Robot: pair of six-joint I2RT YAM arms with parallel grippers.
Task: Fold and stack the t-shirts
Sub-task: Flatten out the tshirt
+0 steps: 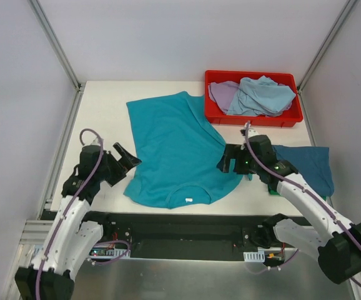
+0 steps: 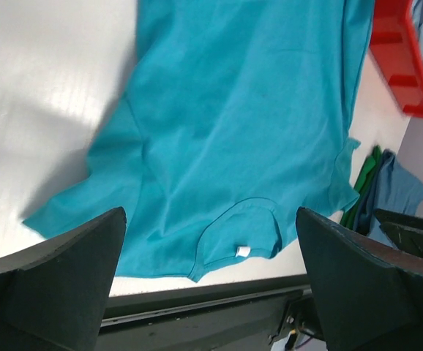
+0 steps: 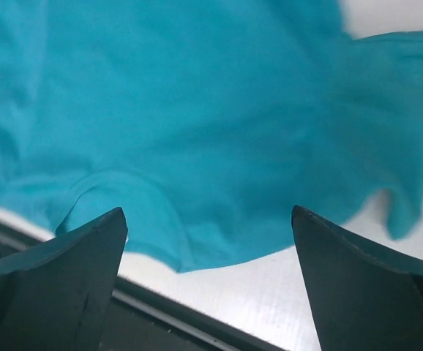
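A teal t-shirt [image 1: 174, 144] lies spread flat across the middle of the table, collar and white tag [image 2: 243, 251] toward the near edge. My left gripper [image 1: 128, 159] hovers open at its left sleeve, nothing between the fingers [image 2: 72, 278]. My right gripper [image 1: 228, 164] hovers open over the shirt's right sleeve, also holding nothing. In the right wrist view the teal t-shirt [image 3: 197, 110] fills the frame beyond the open gripper [image 3: 208, 219]. A dark blue t-shirt [image 1: 311, 165] lies on a green one [image 1: 272, 190] at the right, partly under my right arm.
A red tray [image 1: 253, 119] stands at the back right, holding a lavender shirt [image 1: 221, 92] and a pale blue shirt [image 1: 262, 95]. The table's near edge and a black rail [image 2: 197, 307] run just below the teal collar. Frame posts stand at the back corners.
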